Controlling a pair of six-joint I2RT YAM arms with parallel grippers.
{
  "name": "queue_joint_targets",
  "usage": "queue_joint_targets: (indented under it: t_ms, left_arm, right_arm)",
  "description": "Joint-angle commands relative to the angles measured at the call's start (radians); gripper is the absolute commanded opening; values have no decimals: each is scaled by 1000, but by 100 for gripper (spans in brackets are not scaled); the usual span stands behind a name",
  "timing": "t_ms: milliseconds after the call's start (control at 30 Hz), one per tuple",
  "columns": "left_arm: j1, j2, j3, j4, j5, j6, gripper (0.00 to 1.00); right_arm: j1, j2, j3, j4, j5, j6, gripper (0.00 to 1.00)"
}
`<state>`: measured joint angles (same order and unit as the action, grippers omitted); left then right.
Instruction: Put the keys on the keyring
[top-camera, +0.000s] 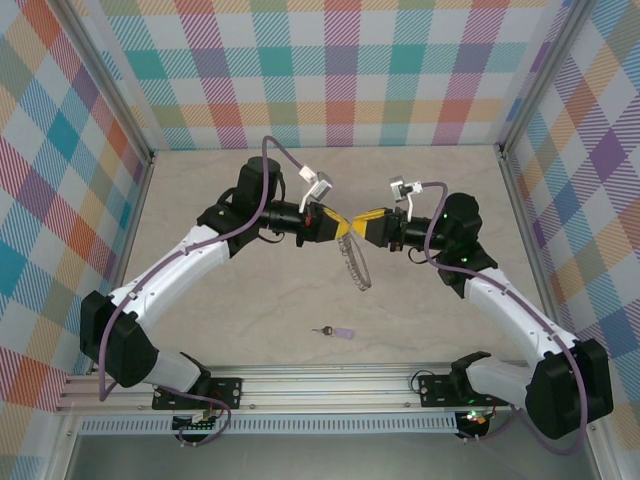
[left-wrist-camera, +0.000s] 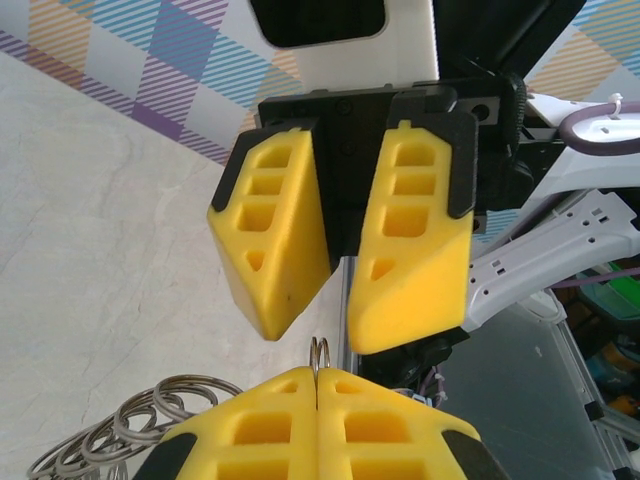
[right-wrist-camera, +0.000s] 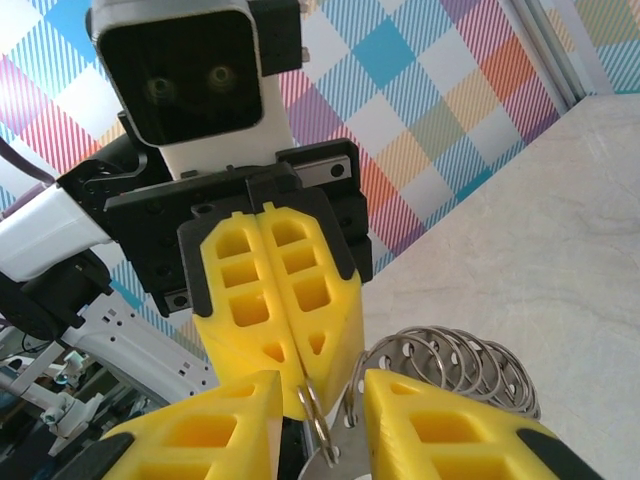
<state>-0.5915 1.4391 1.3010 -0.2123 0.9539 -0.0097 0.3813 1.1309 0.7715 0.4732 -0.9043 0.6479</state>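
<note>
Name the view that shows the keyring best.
Top external: nearly the whole keyring shows, though small. Left wrist catches a few of its loops at the bottom left; right wrist gives a closer row, the rest cut off.

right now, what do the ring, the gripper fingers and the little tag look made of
Ring: metal wire, it seems, silvery and glossy, with bright glints on its coiled loops.
Gripper fingers: probably moulded or printed plastic, matte yellow, with hollow pockets.
Tag: pale lilac, likely plastic, but too small to tell.
</note>
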Motion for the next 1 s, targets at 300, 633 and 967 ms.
queue_joint_targets:
  t_ms: [300,633,967]
  left_arm:
    - [-8,-3,47,9,37,18,0]
    - [38,-152,-145,271,-195,-239,39]
    - [36,-189,-325,642,-212,-527,39]
  right_arm:
    - [11,-6,17,25,-40,-11,0]
    - [10,-42,-27,89,82,-3,0]
    - [22,-31,-98,385,190,152,0]
